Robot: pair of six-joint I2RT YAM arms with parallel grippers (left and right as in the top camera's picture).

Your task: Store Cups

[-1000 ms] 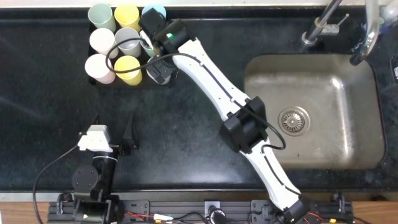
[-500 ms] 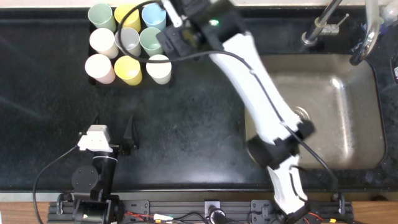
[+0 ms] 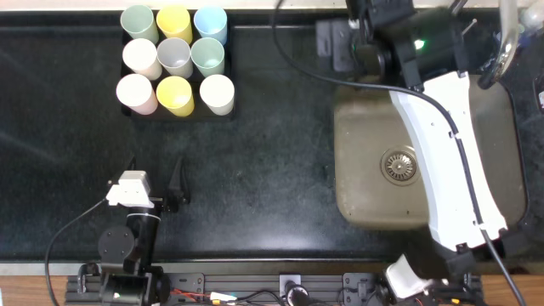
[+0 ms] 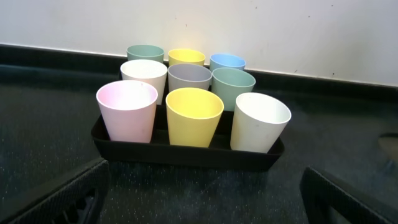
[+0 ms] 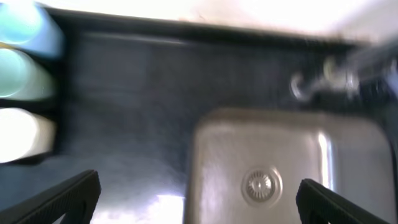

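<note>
Several pastel cups stand upright in a black tray (image 3: 197,116) at the back left of the counter, with a white cup (image 3: 217,93) at its front right corner. In the left wrist view the tray (image 4: 186,152) and its white cup (image 4: 261,121) lie ahead of my left gripper (image 4: 199,202), which is open and empty. That left gripper (image 3: 157,177) rests near the front left of the counter. My right gripper (image 3: 330,42) hangs lifted near the sink's back left corner, open and empty (image 5: 199,202). The right wrist view is blurred and catches the white cup (image 5: 22,134) at its edge.
A steel sink (image 3: 459,127) with a drain (image 3: 401,164) fills the right side, and a faucet (image 3: 442,30) stands behind it. The dark counter (image 3: 255,187) stretches between the tray and the sink. A wall backs the counter.
My right arm has let go of the white cup in the tray's front right slot. It has swung up and to the right, from the tray to the sink. The left arm has stayed still.
</note>
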